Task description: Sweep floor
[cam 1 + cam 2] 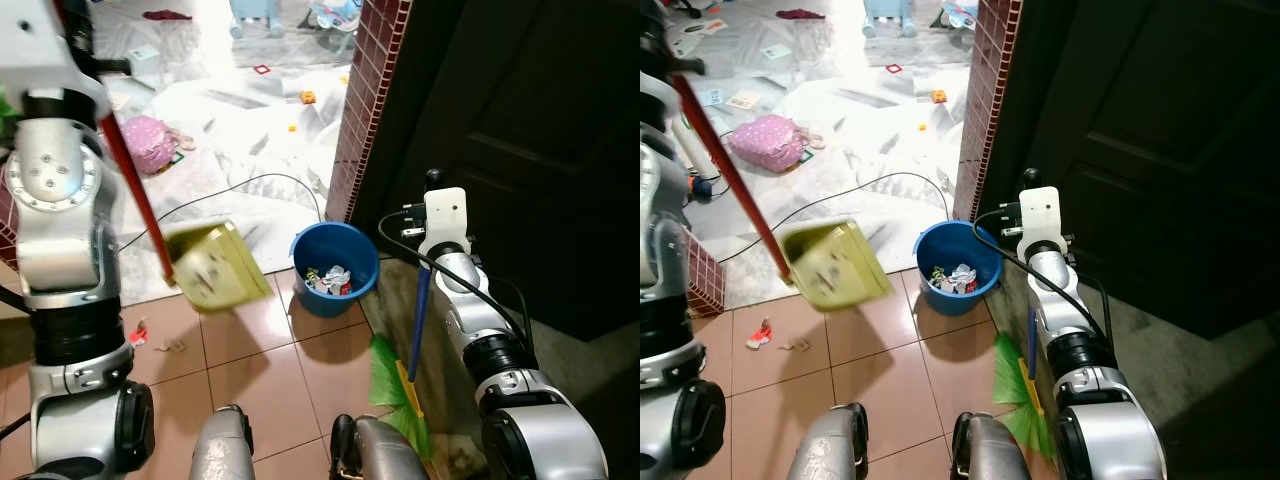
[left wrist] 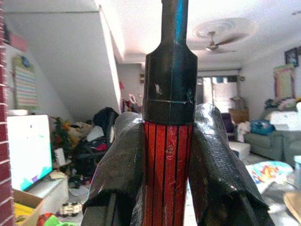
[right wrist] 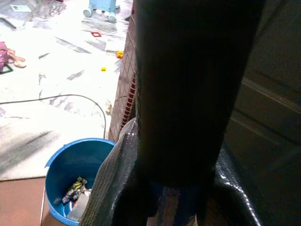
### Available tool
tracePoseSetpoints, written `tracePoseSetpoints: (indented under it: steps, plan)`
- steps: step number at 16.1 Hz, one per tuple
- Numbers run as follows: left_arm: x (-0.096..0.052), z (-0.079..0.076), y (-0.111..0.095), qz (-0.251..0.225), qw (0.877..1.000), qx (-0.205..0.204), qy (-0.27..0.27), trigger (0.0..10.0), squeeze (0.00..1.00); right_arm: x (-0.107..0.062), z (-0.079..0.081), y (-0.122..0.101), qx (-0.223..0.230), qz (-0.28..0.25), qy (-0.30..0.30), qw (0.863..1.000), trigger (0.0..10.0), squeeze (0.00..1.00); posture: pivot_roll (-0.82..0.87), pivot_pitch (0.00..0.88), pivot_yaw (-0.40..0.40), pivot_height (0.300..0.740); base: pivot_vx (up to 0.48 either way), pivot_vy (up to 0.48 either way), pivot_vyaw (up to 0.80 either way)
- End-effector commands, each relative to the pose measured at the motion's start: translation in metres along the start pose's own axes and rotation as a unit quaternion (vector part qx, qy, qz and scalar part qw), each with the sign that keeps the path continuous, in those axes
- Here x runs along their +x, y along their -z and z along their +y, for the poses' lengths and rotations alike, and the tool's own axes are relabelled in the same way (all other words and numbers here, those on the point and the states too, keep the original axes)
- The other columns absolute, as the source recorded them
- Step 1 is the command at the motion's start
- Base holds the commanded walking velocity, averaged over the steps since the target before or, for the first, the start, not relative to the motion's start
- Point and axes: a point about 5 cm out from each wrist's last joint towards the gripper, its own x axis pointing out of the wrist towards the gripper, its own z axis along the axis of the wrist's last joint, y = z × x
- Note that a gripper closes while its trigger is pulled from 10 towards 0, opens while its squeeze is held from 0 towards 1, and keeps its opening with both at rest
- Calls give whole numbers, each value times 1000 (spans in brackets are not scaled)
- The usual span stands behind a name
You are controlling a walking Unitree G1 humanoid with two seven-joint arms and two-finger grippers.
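Left gripper (image 2: 169,155): fingers clamped on the red handle of the dustpan (image 1: 215,265), high on the shaft; pan hangs well below it, tilted, apparently on its way to tipping
Right gripper (image 3: 178,188): closed round the blue broom (image 1: 420,320) shaft, green bristles (image 1: 385,385) below on the tiles, probably parked upright
Blue bucket (image 1: 335,265): between both tools, just beside the pan, holding crumpled scraps
Debris (image 1: 170,346): on the floor beneath the left arm
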Motion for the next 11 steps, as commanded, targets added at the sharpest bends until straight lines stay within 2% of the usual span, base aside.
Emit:
tracePoseSetpoints:
  steps: [1,5,6,8,11]
  plan:
    - [9,-4,-24,-64,998,-19,-7,10000,0,-1,-4,6,-13,13,0,1000,10000,0,-23,133,-60,740,0,0,0]
    - [15,-28,-31,-90,995,-49,12,10000,0,-1,-3,5,-14,11,-3,1000,10000,0,-27,132,-59,740,0,0,0]
    - [19,-45,-36,-105,992,-70,26,10000,0,-1,-2,5,-14,10,-3,1000,10000,0,-33,131,-56,740,0,0,0]
    - [20,-67,-38,-118,988,-90,48,10000,0,-1,-1,4,-13,8,-1,1000,10000,0,-42,130,-50,740,0,0,0]
    - [11,-97,-32,-123,983,-108,84,10000,0,-1,-1,3,-12,2,3,1000,10000,0,-57,129,-42,740,0,0,0]
